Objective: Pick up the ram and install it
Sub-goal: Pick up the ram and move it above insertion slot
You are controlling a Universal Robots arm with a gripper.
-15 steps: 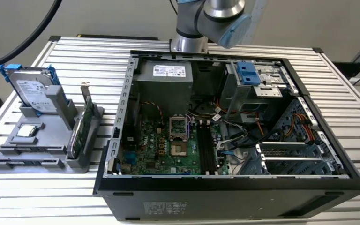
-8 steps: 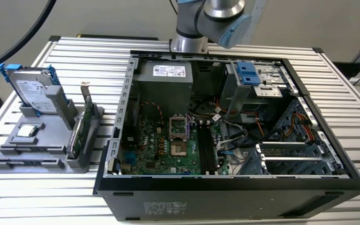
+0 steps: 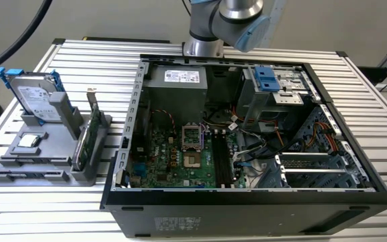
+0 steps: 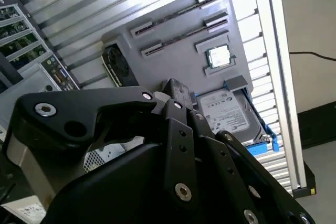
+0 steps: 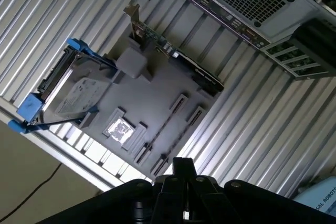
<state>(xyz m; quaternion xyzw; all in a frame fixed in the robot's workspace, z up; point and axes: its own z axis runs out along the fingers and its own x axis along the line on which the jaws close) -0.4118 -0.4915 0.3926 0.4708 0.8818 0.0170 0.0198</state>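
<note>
A grey parts holder (image 3: 46, 146) lies on the slatted table at the exterior view's left, beside the open computer case (image 3: 247, 151). Its two long slots (image 4: 178, 13) (image 5: 176, 116) show thin dark strips seen edge-on. I cannot tell whether either strip is the ram. The black memory sockets (image 3: 220, 159) run along the green motherboard inside the case. My gripper (image 5: 181, 167) (image 4: 173, 98) hangs well above the holder, apart from everything on it. In the exterior view the arm (image 3: 223, 20) rises out of the picture behind the case.
The holder also carries a silver hard drive with blue rails (image 3: 36, 96) (image 5: 68, 90), an upright green card with a metal bracket (image 3: 89, 131) and a small square chip (image 3: 28, 141) (image 4: 218, 56). Cables and a drive cage (image 3: 274, 85) crowd the case's far side.
</note>
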